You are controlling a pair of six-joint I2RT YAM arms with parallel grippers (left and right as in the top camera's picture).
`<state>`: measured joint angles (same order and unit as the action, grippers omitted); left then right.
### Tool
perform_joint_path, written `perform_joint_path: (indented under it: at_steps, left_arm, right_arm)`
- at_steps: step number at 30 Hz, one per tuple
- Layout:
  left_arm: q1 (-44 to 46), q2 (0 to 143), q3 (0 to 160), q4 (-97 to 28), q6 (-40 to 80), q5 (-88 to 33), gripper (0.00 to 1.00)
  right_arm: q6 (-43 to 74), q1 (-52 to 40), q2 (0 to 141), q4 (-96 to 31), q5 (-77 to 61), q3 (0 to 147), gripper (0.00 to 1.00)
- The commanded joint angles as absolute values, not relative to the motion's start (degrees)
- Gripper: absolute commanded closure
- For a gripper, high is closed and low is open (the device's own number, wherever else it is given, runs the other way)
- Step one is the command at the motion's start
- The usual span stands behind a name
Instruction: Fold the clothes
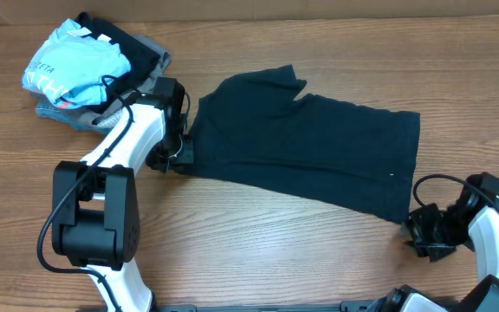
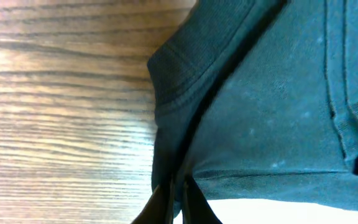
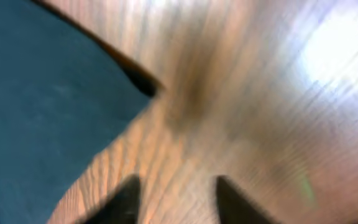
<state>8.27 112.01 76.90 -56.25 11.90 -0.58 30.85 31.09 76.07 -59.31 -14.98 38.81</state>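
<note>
Dark fabric of the T-shirt (image 2: 272, 118) lay closest to the left wrist lens and filled the right of that view, a stitched band running diagonally across it. At the bottom edge the left gripper (image 2: 178, 200) had its fingers pressed together on a pinch of that cloth, with the bare wood of the table (image 2: 61, 112) to the left. Only the overhead view showed the whole garment: spread flat across the middle of the table, slanting from far left to near right, one short sleeve jutting at its far edge. It also put the left gripper at the shirt's left edge, the white left arm (image 1: 132, 139) bent up from its black base (image 1: 93, 217) at the near left. The right gripper (image 3: 179, 200), in its own blurred wrist view, had its fingers spread over bare wood and gripped nothing, the shirt's corner lying to their left. Overhead, it sat just beside the shirt's near right corner, on the right arm (image 1: 492, 234) low at the near right under a looping black cable (image 1: 440, 179). At the far left, a light-blue shirt (image 1: 72, 69) topped a heap of grey and black garments (image 1: 141, 52).
</note>
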Motion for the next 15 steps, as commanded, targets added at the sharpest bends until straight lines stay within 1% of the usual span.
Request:
perform_joint_path:
  at_steps: [1, 2, 4, 5, 6, 9, 12, 14, 15]
  left_arm:
    - [8.7, 111.2, 78.0, -54.6, 12.6, -0.5, 0.8]
    - [8.7, 111.0, 78.1, -54.0, 12.4, -1.2, 0.72]
    - [8.7, 110.8, 79.2, -53.3, 12.0, -4.0, 0.64]
    - [8.7, 110.8, 80.2, -53.3, 12.0, -4.9, 0.53]
    - [8.7, 110.8, 81.4, -53.6, 11.8, -5.7, 0.49]
    - [8.7, 110.8, 85.6, -55.2, 11.8, -6.2, 0.46]
    - [8.7, 110.8, 90.3, -58.2, 11.8, -6.3, 0.46]
    - [8.7, 110.8, 92.9, -60.1, 11.5, -6.3, 0.45]
    - [8.7, 110.8, 94.4, -61.4, 11.0, -6.2, 0.46]
  right_arm:
    - [27.0, 31.1, 75.3, -55.8, -15.5, 38.7, 0.4]
    - [26.7, 31.1, 75.4, -54.5, -15.5, 38.6, 0.37]
    - [26.7, 31.1, 76.1, -52.6, -15.5, 38.6, 0.36]
    - [26.7, 31.1, 76.7, -52.0, -15.5, 38.6, 0.36]
    - [26.7, 31.1, 77.3, -51.2, -15.5, 38.5, 0.36]
    - [27.2, 31.1, 79.4, -48.2, -16.1, 37.4, 0.39]
    - [27.2, 31.0, 81.8, -44.2, -19.9, 34.7, 0.47]
    - [27.2, 30.7, 83.2, -41.3, -21.6, 32.7, 0.55]
    - [27.2, 30.7, 83.5, -39.7, -22.5, 32.0, 0.63]
